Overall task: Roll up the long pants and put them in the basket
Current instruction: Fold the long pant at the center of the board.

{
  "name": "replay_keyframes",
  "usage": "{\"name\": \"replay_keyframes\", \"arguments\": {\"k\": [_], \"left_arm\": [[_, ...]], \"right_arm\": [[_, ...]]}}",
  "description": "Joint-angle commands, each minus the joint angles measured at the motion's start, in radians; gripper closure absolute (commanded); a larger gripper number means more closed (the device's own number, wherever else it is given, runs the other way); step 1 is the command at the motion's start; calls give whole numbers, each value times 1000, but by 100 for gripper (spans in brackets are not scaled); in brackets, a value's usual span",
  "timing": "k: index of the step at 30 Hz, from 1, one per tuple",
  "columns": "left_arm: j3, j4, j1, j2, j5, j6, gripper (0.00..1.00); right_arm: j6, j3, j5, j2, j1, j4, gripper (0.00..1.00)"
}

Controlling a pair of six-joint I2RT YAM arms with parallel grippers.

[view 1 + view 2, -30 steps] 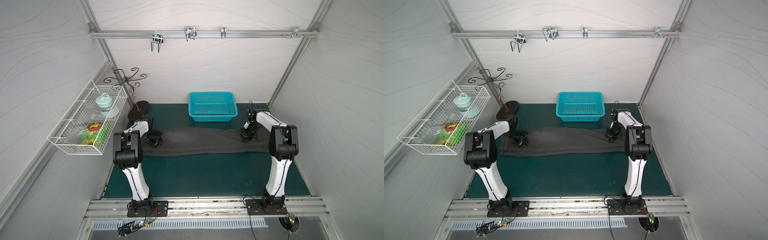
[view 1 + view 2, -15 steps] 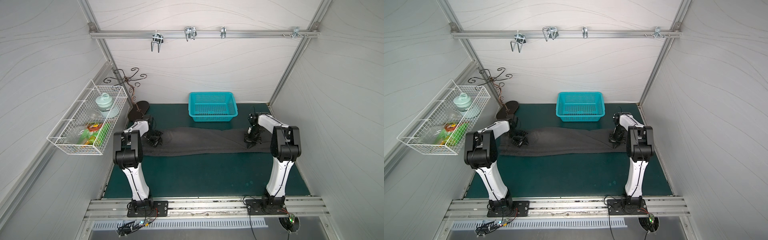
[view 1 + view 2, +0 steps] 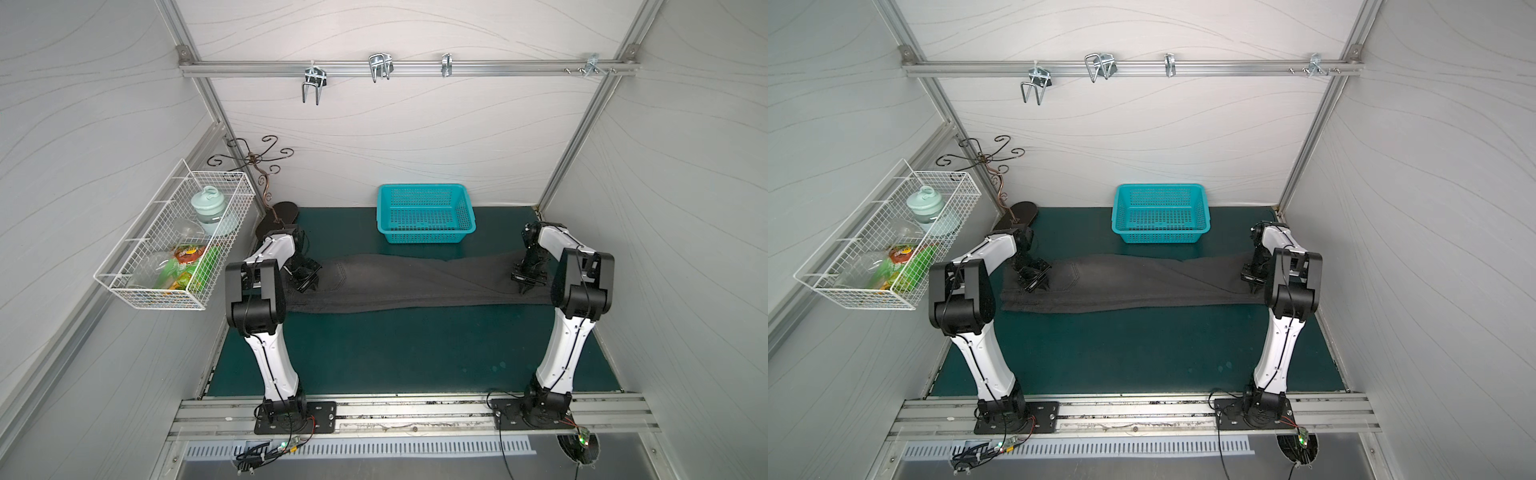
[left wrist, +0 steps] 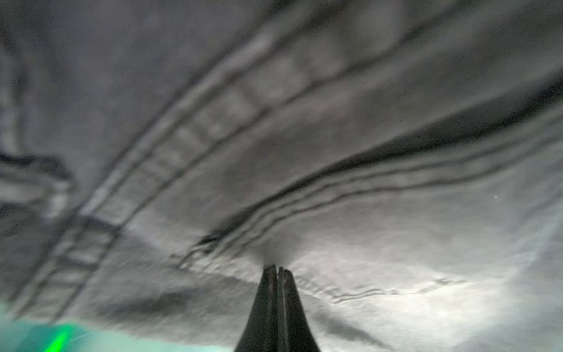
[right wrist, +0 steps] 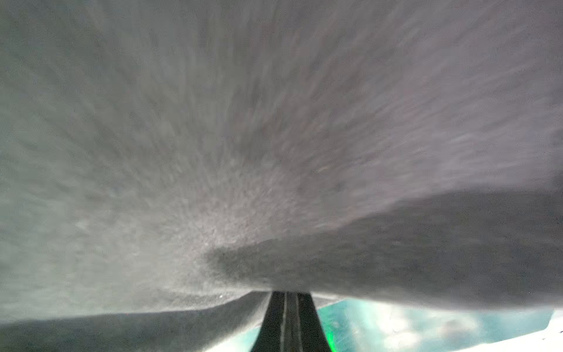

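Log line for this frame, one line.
pants: laid out, unrolled | left tool: shut on pants, waist end | right tool: shut on pants, leg end

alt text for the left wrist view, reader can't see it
Close-up of the left gripper, jaws shut, pinching a pucker of the dark grey long pants, whose stitched seams fill the blurred frame. A sliver of green mat shows at one edge.

Looks like a robotics lab test cell: boxed in by white panel walls (image 3: 395, 137) on aluminium framing (image 3: 587, 124), with two white robot arms (image 3: 272, 365) bolted to a slotted base rail (image 3: 415, 409), a green mat (image 3: 415, 345) as worktop, a hook rail (image 3: 415, 66) overhead and loose wiring (image 3: 266, 451) in front.
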Motion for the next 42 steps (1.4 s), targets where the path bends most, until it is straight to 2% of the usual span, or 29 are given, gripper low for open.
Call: {"name": "replay_keyframes", "arguments": {"k": [1, 9, 15, 22, 29, 35, 42], "left_arm": [[-9, -61, 4, -65, -14, 30, 100], [-101, 29, -3, -165, 92, -54, 100], [-157, 86, -19, -165, 134, -101, 100], [-157, 63, -14, -132, 34, -90, 100], [-162, 59, 3, -92, -2, -93, 100], [-173, 13, 54, -98, -32, -56, 100], [-201, -37, 187, -112, -21, 29, 100]], "right_arm": [[34, 9, 52, -57, -6, 8, 100], [26, 24, 41, -112, -4, 14, 100], [22, 61, 63, -84, -16, -3, 100], [39, 113, 59, -32, -41, 5, 100], [47, 158, 46, 58, -56, 6, 100], [69, 169, 20, 158, -81, 28, 100], [78, 270, 29, 256, -134, -3, 100]]}}
